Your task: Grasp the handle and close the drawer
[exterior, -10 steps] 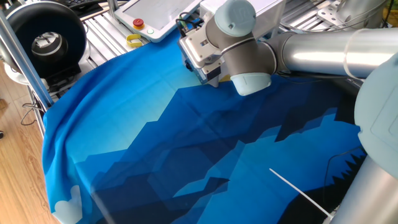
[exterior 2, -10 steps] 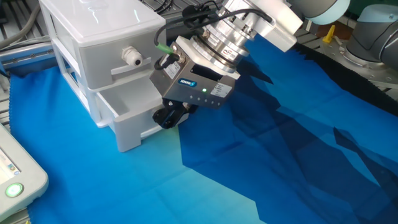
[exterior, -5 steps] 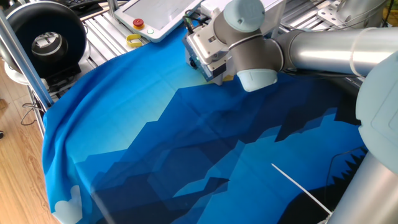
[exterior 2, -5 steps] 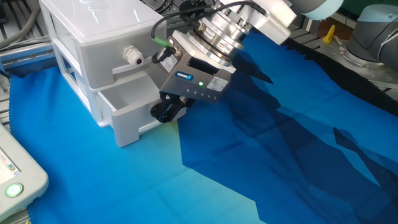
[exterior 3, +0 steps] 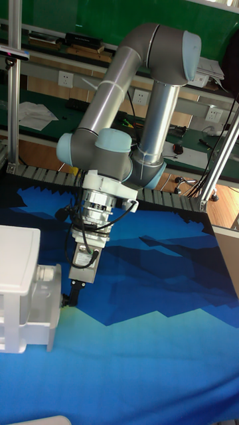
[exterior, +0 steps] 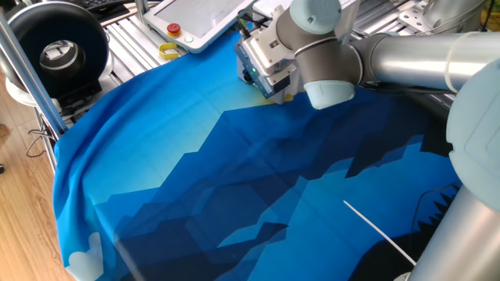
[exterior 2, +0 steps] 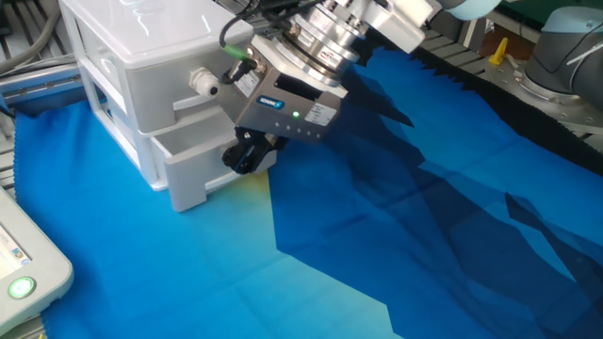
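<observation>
The white cabinet [exterior 2: 141, 56] stands at the back left of the blue cloth, and it also shows in the tall fixed view as the cabinet [exterior 3: 16, 265]. Its lower drawer [exterior 2: 188, 174] sticks out a little, with the front panel facing right. My gripper [exterior 2: 243, 158] is pressed against that front, its black fingers [exterior 2: 250, 151] shut around the handle, which they hide. The upper drawer carries a white knob [exterior 2: 201, 82]. From above, the gripper [exterior 3: 66, 300] reaches down to the cabinet's right side. In one fixed view only the gripper body [exterior: 266, 62] shows, and the drawer is hidden.
A white pendant [exterior: 199, 16] with a red button [exterior: 173, 30] lies beyond the blue cloth [exterior: 195, 179], beside a yellow part [exterior: 169, 51] and a black reel [exterior: 58, 47]. In another view the same pendant, with a green light, shows at the near left.
My gripper has moved left toward the cabinet with the drawer front, and the drawer has slid further in. The fingers stay shut on the handle.
</observation>
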Tool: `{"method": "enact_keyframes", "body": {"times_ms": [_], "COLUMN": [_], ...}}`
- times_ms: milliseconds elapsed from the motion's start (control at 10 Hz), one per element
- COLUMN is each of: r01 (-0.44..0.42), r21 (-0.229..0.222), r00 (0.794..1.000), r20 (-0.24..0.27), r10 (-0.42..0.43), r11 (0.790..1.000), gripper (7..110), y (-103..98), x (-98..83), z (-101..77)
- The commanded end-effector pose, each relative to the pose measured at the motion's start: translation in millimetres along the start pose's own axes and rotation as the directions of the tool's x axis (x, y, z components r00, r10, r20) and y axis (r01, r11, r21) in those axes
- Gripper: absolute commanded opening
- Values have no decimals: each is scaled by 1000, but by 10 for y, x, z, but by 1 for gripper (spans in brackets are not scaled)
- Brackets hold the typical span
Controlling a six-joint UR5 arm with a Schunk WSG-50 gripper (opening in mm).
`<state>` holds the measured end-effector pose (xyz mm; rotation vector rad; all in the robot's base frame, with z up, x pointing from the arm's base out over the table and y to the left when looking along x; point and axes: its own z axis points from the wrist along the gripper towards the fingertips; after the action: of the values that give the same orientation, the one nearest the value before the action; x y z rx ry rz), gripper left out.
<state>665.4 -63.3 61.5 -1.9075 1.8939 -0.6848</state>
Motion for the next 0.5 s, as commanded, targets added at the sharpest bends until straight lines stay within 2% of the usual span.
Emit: {"method": "enact_keyframes", "body": {"times_ms": [0,400], "r01": [-3,15], "r21": [3,2], "r00": [1000,1000], "r20": [7,13], "r10": [3,-15], "r11": [1000,1000], "gripper": [7,7], "y": [-20,-11], "x": [135,298], "z": [-12,25]}}
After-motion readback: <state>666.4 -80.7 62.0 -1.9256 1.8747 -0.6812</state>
